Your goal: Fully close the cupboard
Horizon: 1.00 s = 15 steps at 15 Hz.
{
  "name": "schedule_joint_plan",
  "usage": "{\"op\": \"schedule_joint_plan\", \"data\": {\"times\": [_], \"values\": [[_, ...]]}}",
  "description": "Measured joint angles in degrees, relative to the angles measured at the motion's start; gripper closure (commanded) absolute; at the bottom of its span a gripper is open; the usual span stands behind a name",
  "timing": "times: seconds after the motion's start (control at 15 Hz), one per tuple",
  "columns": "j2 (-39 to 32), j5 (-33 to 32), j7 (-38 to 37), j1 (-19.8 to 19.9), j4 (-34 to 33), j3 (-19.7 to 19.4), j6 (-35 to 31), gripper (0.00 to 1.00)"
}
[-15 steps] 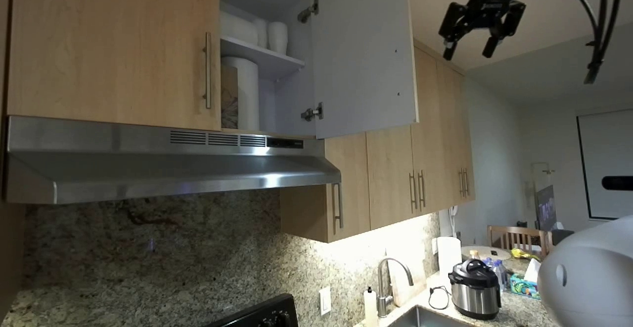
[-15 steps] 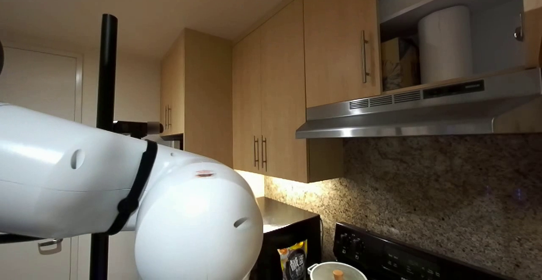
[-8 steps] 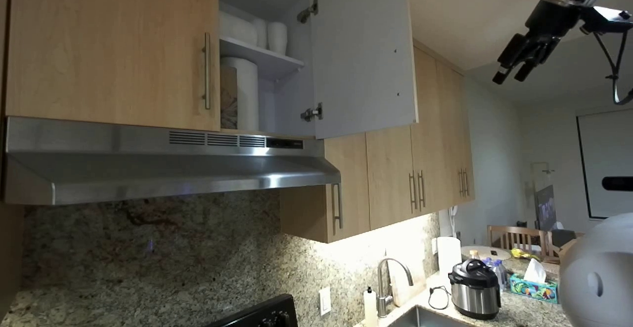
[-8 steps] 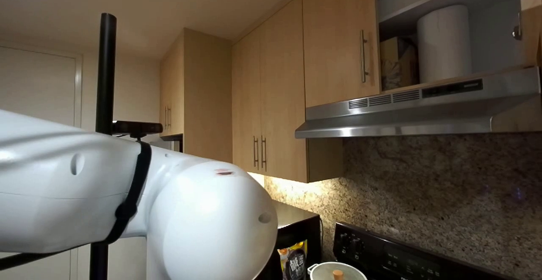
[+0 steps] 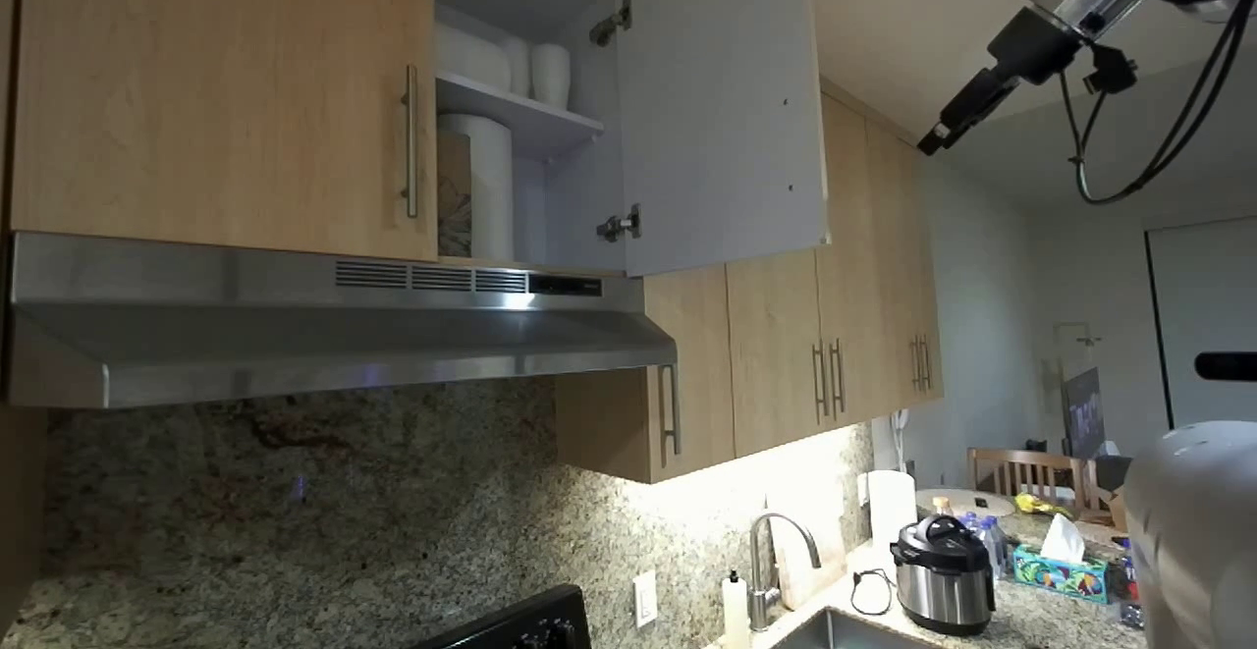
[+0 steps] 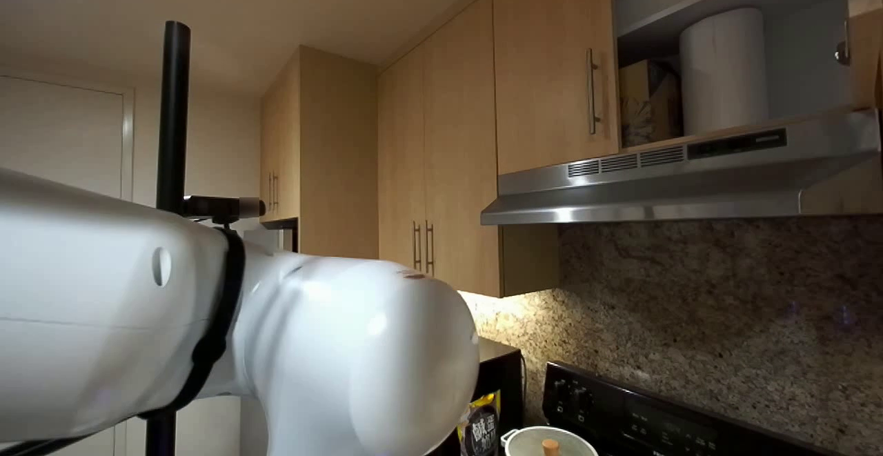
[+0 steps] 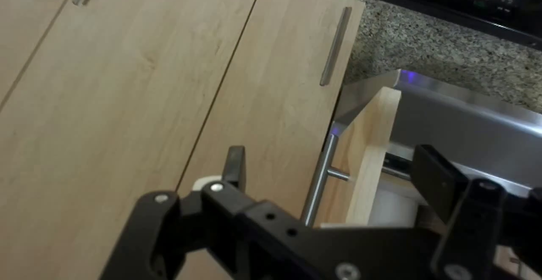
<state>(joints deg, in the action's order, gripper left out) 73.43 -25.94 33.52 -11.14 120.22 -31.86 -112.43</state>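
Above the steel range hood, the cupboard stands with its closed door flush and its open door swung wide, baring white ware on a shelf. What we see changed over the past second is the gripper: its fingers, side by side earlier in an exterior view, now line up there one behind the other, slanting down toward the cupboard. The open door has not budged, so we judge the closing not yet begun and this turn a lining-up for contact. The gripper is spread and holds nothing; in the wrist view the door's edge and its steel bar handle show between the fingers (how much air is left, we cannot tell). To us, a push on the outer, handled face should swing it home, no grasp needed; a finger straying round the inner side could hook the edge and drag it wider.
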Motion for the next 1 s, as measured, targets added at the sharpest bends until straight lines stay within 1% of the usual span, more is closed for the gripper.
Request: {"op": "schedule_joint_plan", "data": {"times": [0.13,0.27,0.4,0.6,0.87,1.0], "values": [[-0.7,0.0,0.4,-2.9,-0.1,-0.2,-3.3,0.00],[-2.6,0.0,0.1,-3.4,0.0,-0.9,-8.3,0.00],[-4.9,0.0,-0.6,-3.1,0.0,-1.6,-12.5,0.00],[-8.7,1.2,-3.7,-2.1,0.0,-2.1,-18.1,0.00],[-13.8,5.6,-7.3,-1.1,0.1,-1.5,-22.1,0.00],[-15.9,7.4,-8.6,0.5,0.1,-0.8,-22.4,0.00]]}}
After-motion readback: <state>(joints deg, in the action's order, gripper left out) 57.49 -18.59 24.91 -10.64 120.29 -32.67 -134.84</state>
